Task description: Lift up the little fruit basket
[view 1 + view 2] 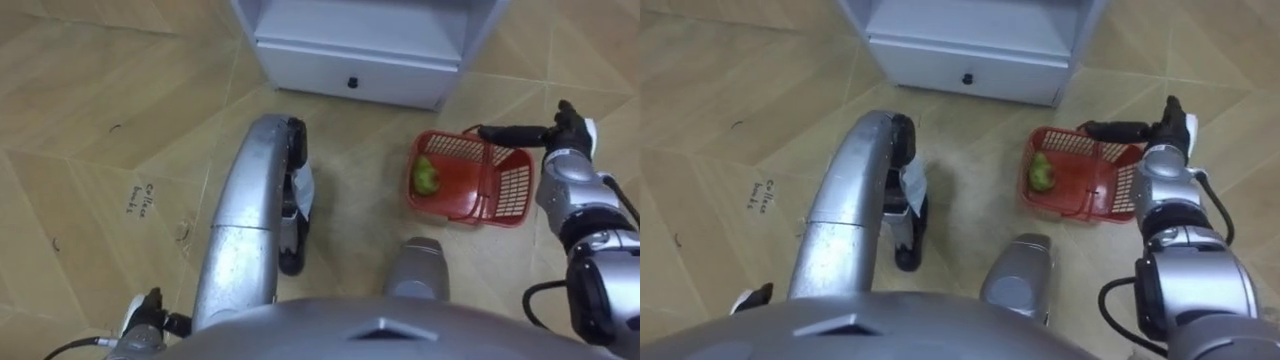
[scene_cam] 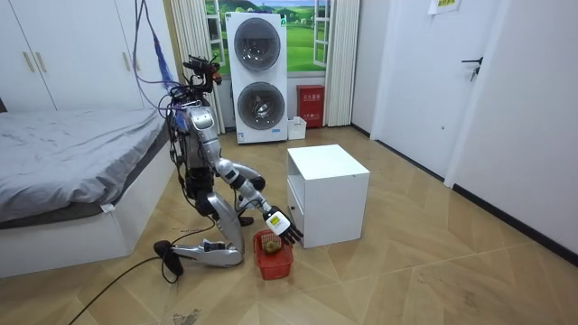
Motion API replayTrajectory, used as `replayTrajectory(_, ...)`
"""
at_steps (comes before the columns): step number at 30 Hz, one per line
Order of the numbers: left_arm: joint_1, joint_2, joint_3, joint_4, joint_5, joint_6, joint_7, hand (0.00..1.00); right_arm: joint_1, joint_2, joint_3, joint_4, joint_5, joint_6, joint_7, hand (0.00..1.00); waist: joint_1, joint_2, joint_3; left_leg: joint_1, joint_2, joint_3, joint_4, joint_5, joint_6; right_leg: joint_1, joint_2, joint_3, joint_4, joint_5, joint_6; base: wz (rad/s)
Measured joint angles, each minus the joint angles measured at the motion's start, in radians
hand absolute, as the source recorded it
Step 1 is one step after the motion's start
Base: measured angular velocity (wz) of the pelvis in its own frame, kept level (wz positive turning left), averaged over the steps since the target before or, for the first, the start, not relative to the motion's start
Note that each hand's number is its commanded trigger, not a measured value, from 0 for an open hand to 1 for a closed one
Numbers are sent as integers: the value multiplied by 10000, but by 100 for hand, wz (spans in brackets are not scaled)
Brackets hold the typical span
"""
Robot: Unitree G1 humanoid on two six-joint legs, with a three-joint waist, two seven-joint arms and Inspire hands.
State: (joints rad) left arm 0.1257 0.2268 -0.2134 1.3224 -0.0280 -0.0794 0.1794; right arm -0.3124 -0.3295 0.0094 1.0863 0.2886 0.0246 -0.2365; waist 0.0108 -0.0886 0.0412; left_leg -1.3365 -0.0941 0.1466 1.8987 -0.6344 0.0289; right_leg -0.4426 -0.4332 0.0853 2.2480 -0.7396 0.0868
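Floor: wooden boards [image 1: 100,100] in a bedroom; we kneel on them between a bed [image 2: 72,153] and a white cabinet [image 1: 360,40], with washing machines [image 2: 257,77] stacked at the far wall.
Basket: red latticed plastic [image 1: 500,195], standing flat on the floor just in front of the cabinet's drawer [image 1: 350,70], to the right of our knee.
Fruit: one green piece [image 1: 427,178] lies in the basket's left end.
Right robot hand: it hangs [image 1: 560,128] over the basket's far right corner, fingers [image 1: 505,131] stretched straight to the left along the far rim, curled round nothing. We cannot tell whether they touch the handle.
Left robot hand: it sits low at the left edge of the eye view [image 1: 140,315]; we cannot tell how its fingers stand.
Long axis: it runs left to right across our view, roughly parallel to the cabinet front, with the right end a little nearer us; the opening faces up.
Handle: a thin arch [image 1: 490,180] crosses the short way, over the right half.
Risk, slip: straight fingers that only brush the handle would likely let it slide off as we lift.
Risk, tilt: the fruit sits away from the handle, so we expect the left end to sag and the fruit could roll out.
Risk, knock: a push on the rim could shove the basket against the drawer.
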Motion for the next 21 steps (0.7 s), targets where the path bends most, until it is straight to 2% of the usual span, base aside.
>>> replayTrajectory(5, -2, 0, -80, -160, -238, 14, -29, 0, -15, -72, 95, 5, 500, -5, 64, 0, 171, 27, 13, -137, -1, 17, -9, -1, -13, -193, -12, 87, 5, 0, 0, -1)
replayTrajectory(8, -3, -1, -379, -155, -600, 21, -28, 0, -14, -210, 200, 236, 1015, -8, 190, 0, 241, 84, 52, -170, -5, 38, -11, -5, -17, -224, -29, 86, 10, 0, 0, 0)
replayTrajectory(13, -1, -10, -771, -146, -807, 64, -31, 0, -11, -299, 512, 595, 1456, -14, 371, 0, 282, 167, 49, -330, 38, 102, -11, -4, -22, -484, -6, 210, 106, 0, 0, -3)
replayTrajectory(16, -24, -6, -953, -150, -941, 65, -147, 0, -6, -299, 873, 867, 1666, -11, 469, 0, 323, 317, 65, -335, 110, 105, 1, -2, -26, -547, 72, 243, 166, 0, 1, -5)
replayTrajectory(21, -29, -3, -1077, -159, -944, 66, -170, 0, 20, -295, 874, 1182, 1976, -14, 741, 0, 376, 485, 47, -344, 148, 71, -16, 36, -102, -612, 141, 271, 234, 0, 0, -2)
